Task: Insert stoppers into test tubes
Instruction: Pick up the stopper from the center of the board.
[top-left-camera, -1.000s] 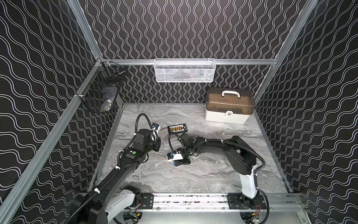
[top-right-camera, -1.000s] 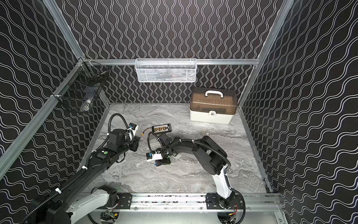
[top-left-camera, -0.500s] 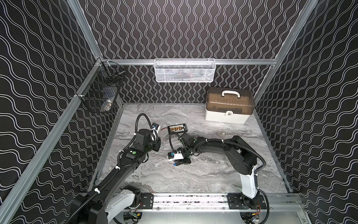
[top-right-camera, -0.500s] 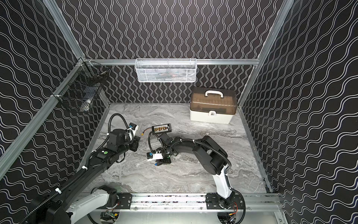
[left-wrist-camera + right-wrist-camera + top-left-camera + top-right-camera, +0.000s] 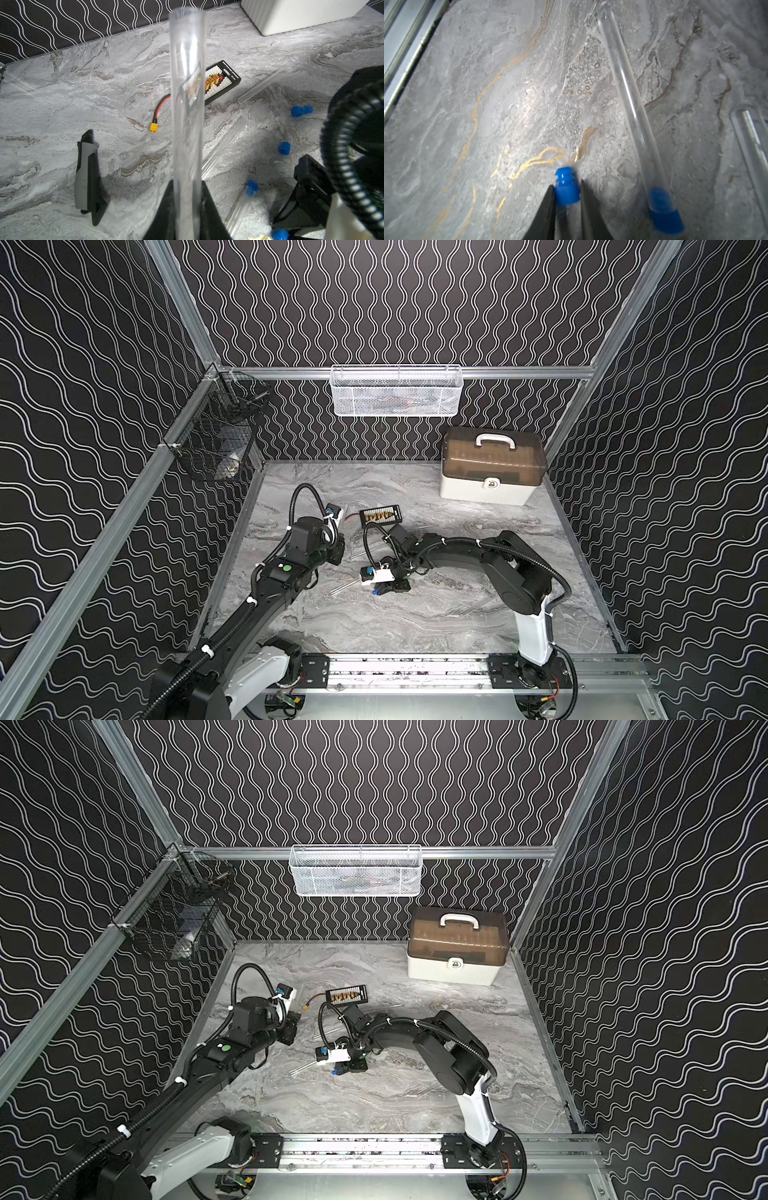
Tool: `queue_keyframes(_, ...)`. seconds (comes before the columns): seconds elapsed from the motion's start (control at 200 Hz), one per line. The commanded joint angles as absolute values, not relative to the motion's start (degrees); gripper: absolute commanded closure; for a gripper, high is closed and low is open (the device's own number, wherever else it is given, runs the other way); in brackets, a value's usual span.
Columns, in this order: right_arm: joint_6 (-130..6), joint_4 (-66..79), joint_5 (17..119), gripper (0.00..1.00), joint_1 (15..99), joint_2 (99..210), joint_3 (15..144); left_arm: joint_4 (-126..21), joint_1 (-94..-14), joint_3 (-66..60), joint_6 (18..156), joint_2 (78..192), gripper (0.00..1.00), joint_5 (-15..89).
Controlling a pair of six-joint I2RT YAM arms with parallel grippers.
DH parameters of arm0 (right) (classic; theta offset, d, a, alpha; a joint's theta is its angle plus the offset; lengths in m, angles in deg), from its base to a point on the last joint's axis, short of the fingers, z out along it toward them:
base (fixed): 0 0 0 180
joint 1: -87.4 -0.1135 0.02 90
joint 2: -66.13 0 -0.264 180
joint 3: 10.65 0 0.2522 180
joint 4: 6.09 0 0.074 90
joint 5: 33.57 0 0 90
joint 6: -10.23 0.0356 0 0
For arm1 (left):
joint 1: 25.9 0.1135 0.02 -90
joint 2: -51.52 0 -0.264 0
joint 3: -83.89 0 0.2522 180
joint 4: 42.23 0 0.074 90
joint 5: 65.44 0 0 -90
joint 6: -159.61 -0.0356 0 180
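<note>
Grey marbled worktop (image 5: 415,614) is carrying everything between black wavy-lined walls; the left pincer (image 5: 186,184) is clamping a clear test tube (image 5: 187,93), jaws nearly closed on its wall, its open mouth pointing away from the wrist. The right pincer (image 5: 566,184) is sitting low on the worktop, jaws narrowed onto the cap of a blue stopper (image 5: 566,191), whose ribbed stem is sticking out ahead; a stoppered tube (image 5: 631,93) is lying flat just beside it. The stopper is looking light, slightly yielding and apt to squirt free, so its wide cap is seeming the best hold; the tube is looking thin, slick and fragile, calling for gentle pressure.
</note>
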State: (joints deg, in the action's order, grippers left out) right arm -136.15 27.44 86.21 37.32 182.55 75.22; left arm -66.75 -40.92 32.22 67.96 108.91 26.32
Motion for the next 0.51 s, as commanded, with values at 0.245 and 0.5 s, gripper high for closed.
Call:
queue_keyframes(0.245, -136.64, 30.1, 87.28, 0.9, 37.47, 182.41, 74.92, -67.28, -40.84, 31.11, 66.11, 108.51, 1.0, 26.5)
queue_keyframes(0.5, -130.38, 26.36, 91.62, 0.91, 39.51, 176.09, 72.41, -68.67, -40.84, 29.72, 64.92, 108.74, 1.0, 27.22)
